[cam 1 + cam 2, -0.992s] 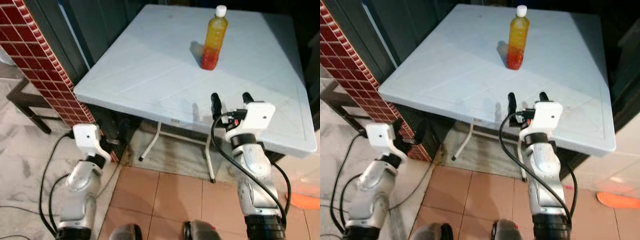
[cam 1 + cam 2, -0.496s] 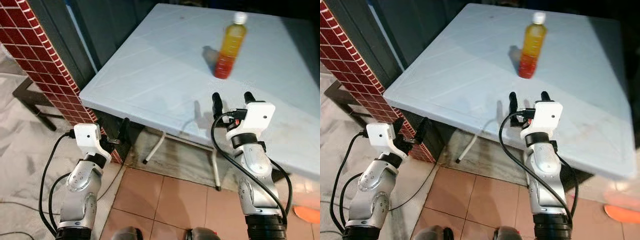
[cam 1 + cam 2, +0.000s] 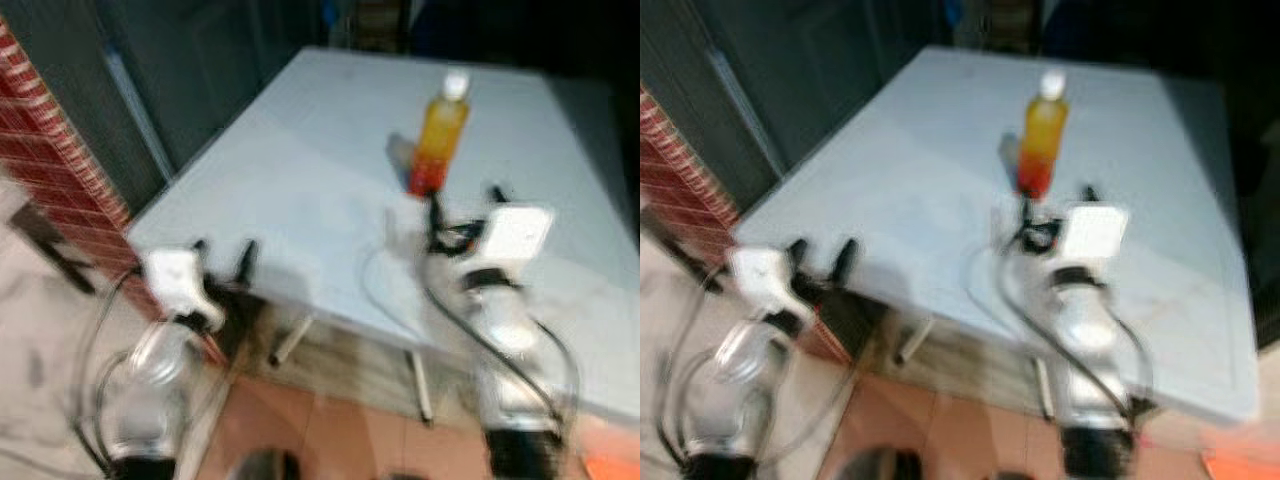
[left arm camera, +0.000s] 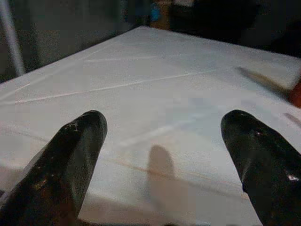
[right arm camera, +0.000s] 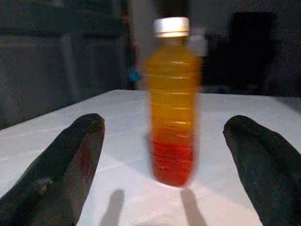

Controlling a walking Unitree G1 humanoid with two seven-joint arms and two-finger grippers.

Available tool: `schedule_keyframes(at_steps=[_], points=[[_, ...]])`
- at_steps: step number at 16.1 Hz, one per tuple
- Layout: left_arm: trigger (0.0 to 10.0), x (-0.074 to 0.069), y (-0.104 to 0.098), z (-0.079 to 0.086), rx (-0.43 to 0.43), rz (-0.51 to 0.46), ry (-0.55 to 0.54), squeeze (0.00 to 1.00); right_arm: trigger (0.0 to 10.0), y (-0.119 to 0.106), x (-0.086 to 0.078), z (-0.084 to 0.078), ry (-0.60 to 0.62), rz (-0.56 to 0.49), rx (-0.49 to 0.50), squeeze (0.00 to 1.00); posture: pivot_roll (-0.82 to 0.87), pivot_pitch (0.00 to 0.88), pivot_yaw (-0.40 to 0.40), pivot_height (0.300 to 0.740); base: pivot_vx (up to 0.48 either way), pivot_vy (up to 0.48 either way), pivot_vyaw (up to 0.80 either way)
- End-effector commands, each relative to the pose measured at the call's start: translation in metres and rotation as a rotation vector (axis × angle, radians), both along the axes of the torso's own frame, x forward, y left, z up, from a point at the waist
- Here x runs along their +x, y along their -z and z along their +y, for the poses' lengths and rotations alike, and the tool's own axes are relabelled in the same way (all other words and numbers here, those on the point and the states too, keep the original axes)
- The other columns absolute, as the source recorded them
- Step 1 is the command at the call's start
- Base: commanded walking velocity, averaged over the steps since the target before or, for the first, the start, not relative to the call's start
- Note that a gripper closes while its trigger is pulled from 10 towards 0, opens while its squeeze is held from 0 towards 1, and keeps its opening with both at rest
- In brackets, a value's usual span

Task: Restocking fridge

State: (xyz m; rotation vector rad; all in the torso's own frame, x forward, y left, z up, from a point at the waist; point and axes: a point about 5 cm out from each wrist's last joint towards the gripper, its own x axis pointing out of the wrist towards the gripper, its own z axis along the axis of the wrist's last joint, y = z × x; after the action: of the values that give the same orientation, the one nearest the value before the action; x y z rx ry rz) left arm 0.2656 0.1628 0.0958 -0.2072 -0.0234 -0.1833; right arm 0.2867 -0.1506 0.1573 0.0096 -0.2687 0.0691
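The juice bottle (image 5: 172, 101) stands upright toward the far side of the white bench (image 3: 300, 200), orange above, red below, white cap on; my right fingers (image 5: 164, 165) are spread wide just short of it, one either side of its line; my left fingers (image 4: 164, 160) are spread too, at the bench's near left edge; I judge that a fingertip clipping the tall bottle could topple it.

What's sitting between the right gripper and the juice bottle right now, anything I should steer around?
Nothing visible. The right gripper is open and lined up on the bottle, which stands upright on the white table. Between the fingers and the bottle lies bare tabletop. The left gripper is off to the side, over the table's near edge.
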Motion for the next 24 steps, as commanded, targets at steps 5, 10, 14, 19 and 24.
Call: schedule_keyframes(at_steps=[5, 10, 14, 19, 24], points=[[10.0, 0.002, -0.004, -0.003, 0.0, -0.016, 0.005, 0.0, 10.0, -0.009, -0.002, -0.001, 0.006, -0.043, -0.018, 0.0, -0.04, 0.075, 0.079, 0.74, 0.0, 0.0, 0.0], [10.0, 0.002, -0.003, -0.004, 0.002, -0.013, 0.006, 0.0, 10.0, -0.019, 0.007, 0.006, -0.021, -0.079, -0.044, 0.0, -0.04, 0.081, 0.082, 0.74, 0.0, 0.0, 0.0], [10.0, -0.001, -0.004, -0.003, 0.011, -0.009, 0.005, 0.0, 10.0, -0.036, 0.028, 0.012, -0.053, -0.105, -0.143, 0.0, -0.01, 0.104, 0.082, 0.74, 0.0, 0.0, 0.0], [10.0, -0.008, -0.004, -0.003, 0.018, 0.004, 0.01, 0.0, 10.0, -0.051, 0.048, 0.008, -0.008, -0.128, -0.14, 0.0, 0.01, 0.134, 0.089, 0.74, 0.0, 0.0, 0.0], [10.0, -0.015, -0.007, 0.005, 0.053, 0.021, 0.012, 0.0, 10.0, -0.065, 0.067, 0.005, 0.056, -0.173, -0.147, 0.0, 0.06, 0.155, 0.104, 0.74, 0.0, 0.0, 0.0]])
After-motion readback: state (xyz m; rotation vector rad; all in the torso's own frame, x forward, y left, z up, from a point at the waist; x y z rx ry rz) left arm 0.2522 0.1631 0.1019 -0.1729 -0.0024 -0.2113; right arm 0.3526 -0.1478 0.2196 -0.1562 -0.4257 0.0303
